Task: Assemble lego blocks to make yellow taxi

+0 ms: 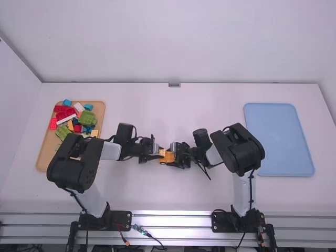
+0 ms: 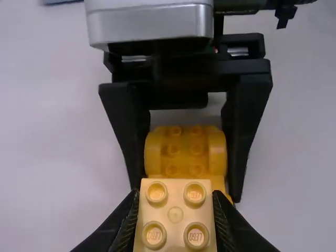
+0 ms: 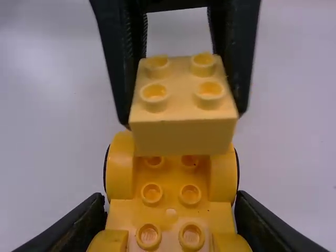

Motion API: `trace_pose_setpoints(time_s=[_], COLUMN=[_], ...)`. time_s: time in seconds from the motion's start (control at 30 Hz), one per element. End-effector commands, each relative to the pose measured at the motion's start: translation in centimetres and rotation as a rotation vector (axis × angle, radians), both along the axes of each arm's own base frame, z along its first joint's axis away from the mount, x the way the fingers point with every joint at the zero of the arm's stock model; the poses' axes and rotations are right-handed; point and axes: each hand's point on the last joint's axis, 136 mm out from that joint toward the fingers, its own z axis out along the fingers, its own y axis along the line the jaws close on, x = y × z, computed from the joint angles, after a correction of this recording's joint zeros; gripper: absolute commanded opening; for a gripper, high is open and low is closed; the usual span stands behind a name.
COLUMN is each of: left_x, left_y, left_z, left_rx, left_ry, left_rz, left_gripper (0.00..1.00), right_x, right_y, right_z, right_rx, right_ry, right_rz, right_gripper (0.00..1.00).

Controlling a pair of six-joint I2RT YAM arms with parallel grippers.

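We have the pale brick [image 3: 181, 135] pinched in the left gripper [image 2: 176, 199], close by the yellow car base [image 2: 184, 152] held in the right gripper [image 3: 170, 200], mid-way across the table [image 1: 170, 194]; both should be light, stiff, slightly slippery (hard plastic, surely); we'd grip flat sides, clear of studs [image 2: 195, 193].

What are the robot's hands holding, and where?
The left gripper holds the pale block by two opposite sides; the right gripper holds the car base by its sides.

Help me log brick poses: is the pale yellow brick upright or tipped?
Upright: the pale yellow brick, held in the left gripper, has its four studs facing up, like those on the car base.
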Motion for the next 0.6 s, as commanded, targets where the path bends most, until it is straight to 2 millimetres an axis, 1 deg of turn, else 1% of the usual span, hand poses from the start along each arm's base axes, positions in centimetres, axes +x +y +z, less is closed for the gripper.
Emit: trace_pose_setpoints(time_s=[0.0,0.13,0.33,0.57], left_x=[-1.1,-1.1,-0.9,-0.9], left_y=[-0.3,-0.2,-0.3,-0.3], left_z=[0.3,-0.2,-0.1,-0.2], left_rx=[-0.033,-0.034,-0.039,-0.033], left_ry=[0.012,0.011,0.027,0.032], left_rz=[-0.022,-0.021,-0.015,-0.009], left_gripper=[0.02,0.02,0.02,0.02], right_x=[0.0,0.0,-0.4,-0.1], right_y=[0.2,0.6,1.4,1.2], right_z=[-0.1,0.1,0.2,0.2], right_rx=[0.009,0.012,0.014,0.015], right_ry=[0.002,-0.003,-0.014,-0.016], right_rz=[0.012,0.020,0.045,0.035], right_gripper=[0.55,0.55,0.56,0.55])
